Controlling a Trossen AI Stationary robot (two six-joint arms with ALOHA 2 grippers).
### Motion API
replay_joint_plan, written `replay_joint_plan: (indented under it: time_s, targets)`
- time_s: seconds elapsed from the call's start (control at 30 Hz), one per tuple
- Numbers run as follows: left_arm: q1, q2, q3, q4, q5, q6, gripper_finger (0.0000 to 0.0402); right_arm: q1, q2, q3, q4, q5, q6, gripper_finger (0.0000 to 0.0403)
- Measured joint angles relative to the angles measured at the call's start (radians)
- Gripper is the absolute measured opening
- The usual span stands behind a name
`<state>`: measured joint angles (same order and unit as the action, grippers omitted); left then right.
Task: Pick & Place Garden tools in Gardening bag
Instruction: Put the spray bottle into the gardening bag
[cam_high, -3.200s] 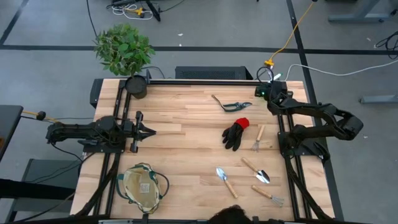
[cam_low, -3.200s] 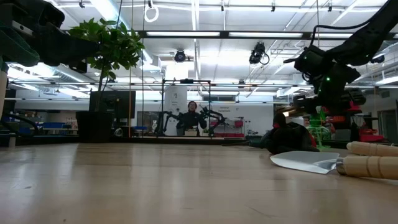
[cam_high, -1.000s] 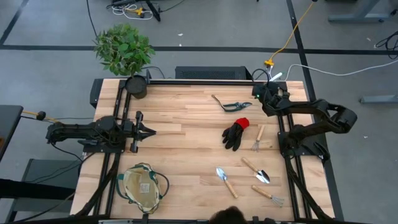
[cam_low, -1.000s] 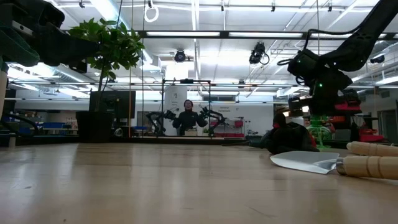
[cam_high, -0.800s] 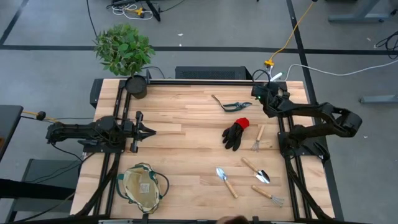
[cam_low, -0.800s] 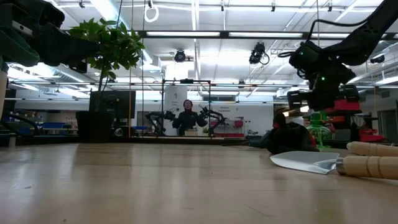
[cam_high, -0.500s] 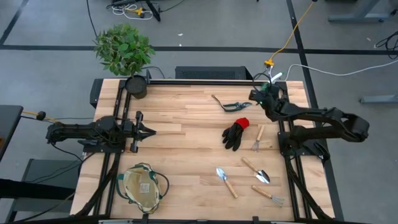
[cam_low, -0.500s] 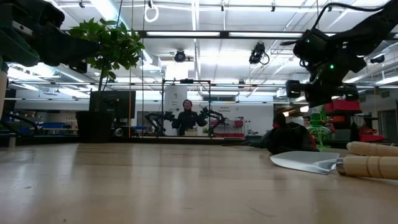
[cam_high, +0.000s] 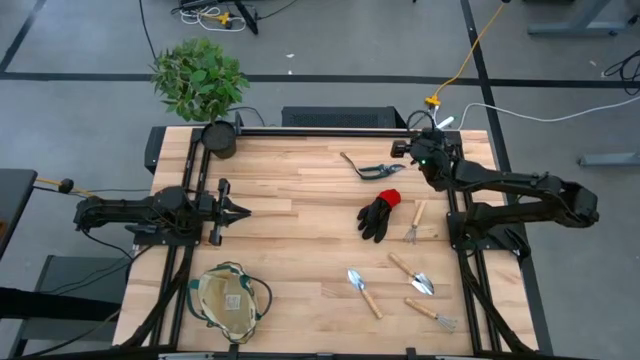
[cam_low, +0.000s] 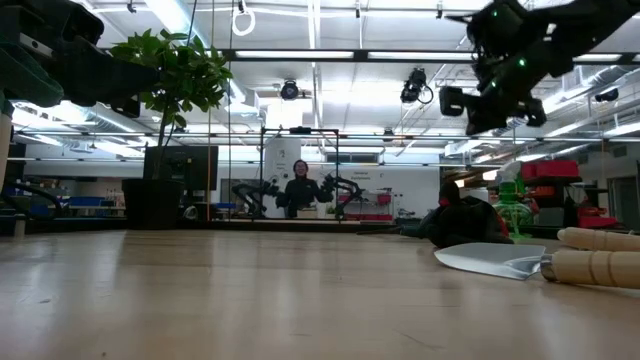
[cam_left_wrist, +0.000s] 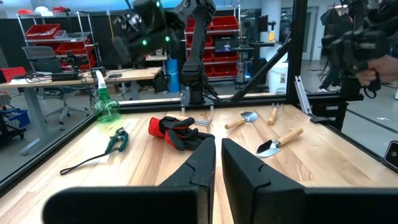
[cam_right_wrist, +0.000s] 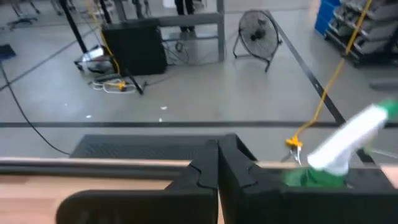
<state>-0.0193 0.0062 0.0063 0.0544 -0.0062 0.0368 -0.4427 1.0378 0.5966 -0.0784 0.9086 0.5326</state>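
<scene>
The garden tools lie on the right half of the wooden table: pruning shears (cam_high: 372, 168), a black glove with a red cuff (cam_high: 380, 215), a hand fork (cam_high: 415, 222), two trowels (cam_high: 362, 290) (cam_high: 412, 273) and another fork (cam_high: 432, 315). A green spray bottle (cam_right_wrist: 348, 149) stands at the far right corner. The beige gardening bag (cam_high: 230, 300) sits near the front left. My right gripper (cam_high: 398, 150) hangs shut high over the far right of the table, beside the shears' far end. My left gripper (cam_high: 243, 210) waits shut at the left, holding nothing.
A leafy plant (cam_high: 200, 80) stands beyond the far left corner, and a black pot (cam_high: 220, 138) sits on that corner. Black frame rails (cam_high: 455, 240) run along both sides. Bare wood lies in the table's middle. A person (cam_low: 300, 185) stands far behind the table.
My right gripper has risen well above the table and swung toward the table's left, away from the spray bottle, as its arm stretched out. It has closed. No tool has moved.
</scene>
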Motion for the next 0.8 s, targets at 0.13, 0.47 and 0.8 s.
replay_joint_plan:
  time_s: [0.13, 0.47, 0.8]
  targets:
    - [0.000, 0.000, 0.000, 0.000, 0.000, 0.000, 0.0032, 0.002, 0.000, 0.084, -0.029, 0.000, -0.043, 0.0000]
    - [0.000, 0.000, 0.000, 0.000, 0.000, 0.000, 0.0032, 0.001, 0.000, 0.297, -0.134, 0.042, -0.153, 0.0000]
    - [0.000, 0.000, 0.000, 0.000, 0.000, 0.000, 0.0032, -0.071, 0.001, 0.391, -0.223, 0.023, -0.173, 0.0000]
